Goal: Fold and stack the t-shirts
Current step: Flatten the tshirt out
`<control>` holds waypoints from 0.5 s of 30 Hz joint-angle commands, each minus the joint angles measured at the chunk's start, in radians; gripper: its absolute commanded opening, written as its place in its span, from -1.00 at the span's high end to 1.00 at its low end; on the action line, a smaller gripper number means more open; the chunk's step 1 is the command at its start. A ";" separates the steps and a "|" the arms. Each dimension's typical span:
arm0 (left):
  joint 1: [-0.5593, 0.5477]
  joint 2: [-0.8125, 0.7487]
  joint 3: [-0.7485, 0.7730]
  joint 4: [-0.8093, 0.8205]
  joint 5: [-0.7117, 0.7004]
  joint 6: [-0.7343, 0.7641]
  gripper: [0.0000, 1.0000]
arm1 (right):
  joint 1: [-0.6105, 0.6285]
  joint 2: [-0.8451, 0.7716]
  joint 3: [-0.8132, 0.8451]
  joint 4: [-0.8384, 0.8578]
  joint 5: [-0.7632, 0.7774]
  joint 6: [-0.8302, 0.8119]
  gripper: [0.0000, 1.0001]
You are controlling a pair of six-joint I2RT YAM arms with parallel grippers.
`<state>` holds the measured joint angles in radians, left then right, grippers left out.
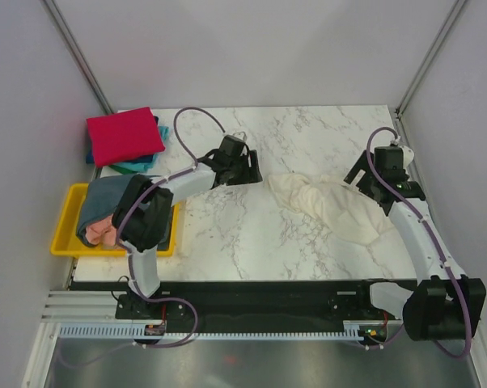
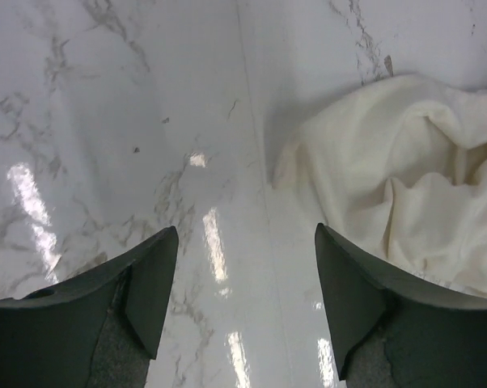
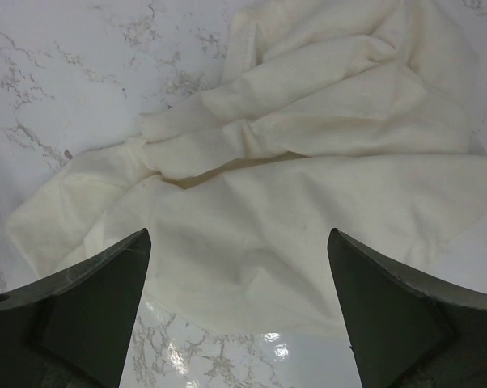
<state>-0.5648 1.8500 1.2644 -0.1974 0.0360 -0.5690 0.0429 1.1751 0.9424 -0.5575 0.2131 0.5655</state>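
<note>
Cream shirt (image 1: 332,206) crumpled on desk (image 1: 227,234), right of centre. Left end effector (image 2: 245,238) parted, empty, at its left edge; right end effector (image 3: 239,234) wide above. Pinch opposite edges, spread flat before you fold.

no readable text, no labels, no numbers

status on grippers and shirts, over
left gripper and right gripper open, empty. cream shirt crumpled between them. red shirt folded far left. nothing in the way.
</note>
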 commanded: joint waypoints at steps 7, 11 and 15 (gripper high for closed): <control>-0.021 0.264 0.179 0.053 0.059 -0.002 -0.30 | -0.066 -0.045 -0.047 0.027 -0.116 -0.036 -0.96; -0.047 0.290 0.165 0.085 0.074 -0.002 -0.27 | -0.075 -0.022 -0.044 0.037 -0.109 -0.041 -0.96; -0.069 0.304 0.161 0.098 0.076 0.015 -0.19 | -0.098 0.000 -0.044 0.054 -0.106 -0.035 -0.96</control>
<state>-0.6041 2.1105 1.4277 -0.0959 0.0906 -0.5701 -0.0368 1.1633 0.8974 -0.5404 0.1089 0.5415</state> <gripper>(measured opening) 0.606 0.982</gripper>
